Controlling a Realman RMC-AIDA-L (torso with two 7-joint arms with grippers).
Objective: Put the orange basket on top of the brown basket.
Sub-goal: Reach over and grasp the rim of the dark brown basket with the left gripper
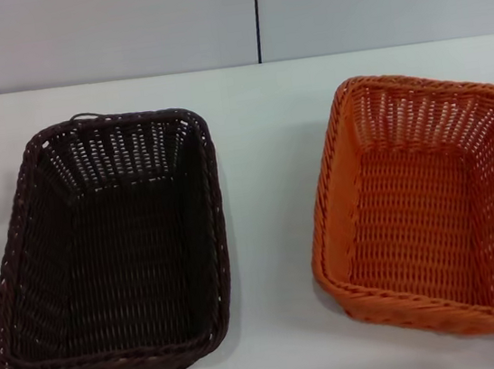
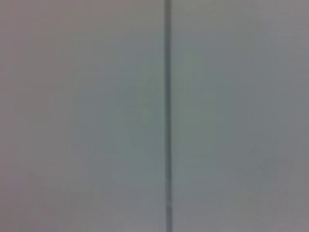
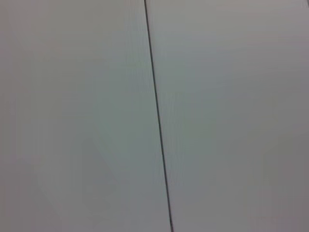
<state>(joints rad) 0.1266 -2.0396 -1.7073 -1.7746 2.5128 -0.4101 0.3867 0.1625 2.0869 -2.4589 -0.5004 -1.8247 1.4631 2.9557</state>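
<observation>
Head view gives you both baskets on the white table point(image 1: 260, 146), and neither arm appears in it. The dark chocolate-brown rectangular woven wicker basket point(image 1: 110, 248) sits on the left side of the table, open side up and empty. The bright orange rectangular woven wicker basket point(image 1: 428, 206) sits on the right, also upright and empty, its right edge cut off by the frame. The two are well apart, with bare table between them. Behind them you see a pale panelled wall point(image 1: 117, 29). The left wrist view gives you only a pale surface with one dark seam point(image 2: 167, 116); the right wrist view likewise shows a thin seam point(image 3: 157, 116). You cannot tell either gripper's state, as neither shows
</observation>
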